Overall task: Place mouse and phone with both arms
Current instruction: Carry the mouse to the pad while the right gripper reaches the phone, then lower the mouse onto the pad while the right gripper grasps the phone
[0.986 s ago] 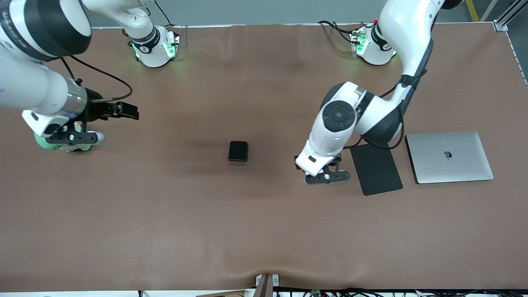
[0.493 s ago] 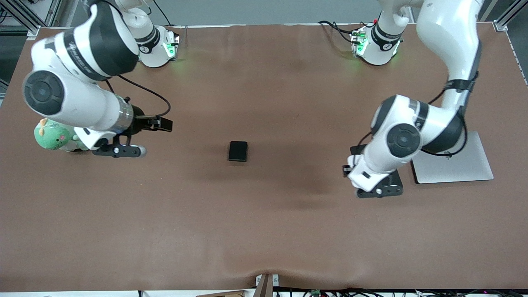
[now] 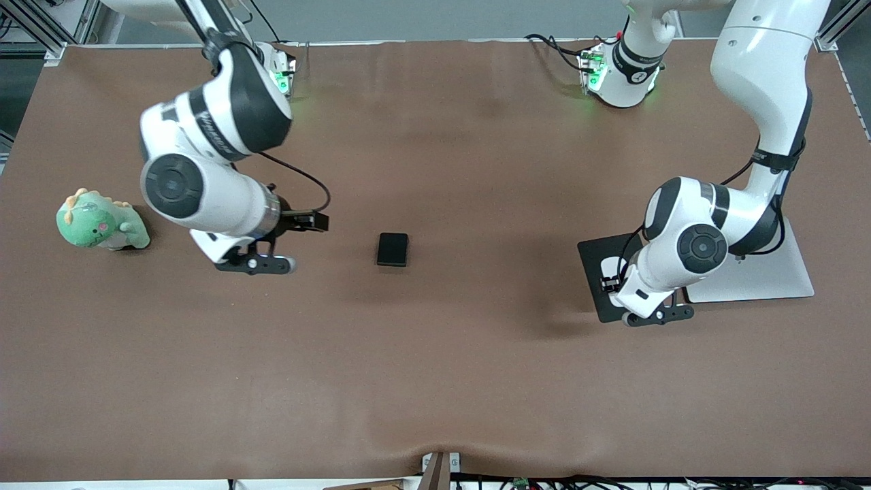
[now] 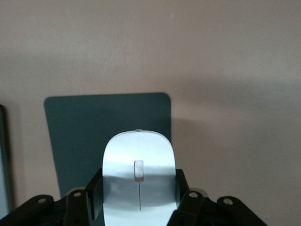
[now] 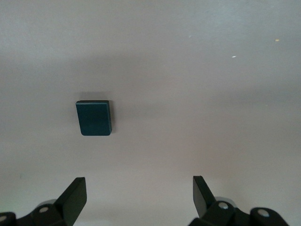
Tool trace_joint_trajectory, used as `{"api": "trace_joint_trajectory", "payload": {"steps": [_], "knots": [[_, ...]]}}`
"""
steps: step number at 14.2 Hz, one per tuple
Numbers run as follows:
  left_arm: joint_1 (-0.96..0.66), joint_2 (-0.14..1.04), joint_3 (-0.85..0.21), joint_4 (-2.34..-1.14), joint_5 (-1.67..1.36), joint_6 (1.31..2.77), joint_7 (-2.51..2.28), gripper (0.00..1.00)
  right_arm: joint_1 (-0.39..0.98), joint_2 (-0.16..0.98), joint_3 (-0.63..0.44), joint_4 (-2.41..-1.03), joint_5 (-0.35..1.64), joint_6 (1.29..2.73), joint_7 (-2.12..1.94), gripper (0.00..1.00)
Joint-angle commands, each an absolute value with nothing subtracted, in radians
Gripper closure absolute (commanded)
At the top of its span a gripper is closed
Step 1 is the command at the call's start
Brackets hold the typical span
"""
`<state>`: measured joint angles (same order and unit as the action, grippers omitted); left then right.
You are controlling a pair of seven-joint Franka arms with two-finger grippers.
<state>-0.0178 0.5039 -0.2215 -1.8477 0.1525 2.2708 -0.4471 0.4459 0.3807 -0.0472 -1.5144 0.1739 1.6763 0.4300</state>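
mouse (image 4: pixel 139 181): glossy smooth white plastic | phone (image 3: pixel 393 249): matt black | table (image 3: pixel 435 381): matt brown | laptop (image 3: pixel 793 272): brushed metal

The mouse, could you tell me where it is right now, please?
The mouse is gripped in the left tool, held above the black mouse pad beside the laptop, at the left arm's end of the table.

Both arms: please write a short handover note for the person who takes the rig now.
Left gripper: shut on the mouse, held over the mouse pad beside the laptop.
Right gripper: open and empty, over bare table between the green plush toy and the phone.
Phone: lies flat on the table near its middle, untouched.
Done: mouse picked up and brought over the pad.
Left: set the mouse down and release it; the right arm has yet to grasp and place the phone.
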Motion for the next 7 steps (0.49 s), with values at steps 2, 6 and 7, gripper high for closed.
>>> {"api": "trace_joint_trajectory", "payload": {"steps": [2, 6, 7], "knots": [[0.041, 0.463, -0.235, -2.022, 0.175, 2.463, -0.440, 0.94, 0.480, 0.405, -0.055, -1.592, 0.184, 1.814, 0.448, 0.00], [0.052, 0.475, -0.233, -2.037, 0.175, 2.480, -0.410, 0.93, 0.515, 0.434, -0.055, -1.678, 0.184, 1.972, 0.449, 0.00], [0.063, 0.485, -0.233, -2.036, 0.175, 2.482, -0.396, 0.93, 0.531, 0.455, -0.055, -1.678, 0.184, 1.995, 0.449, 0.00]]}}
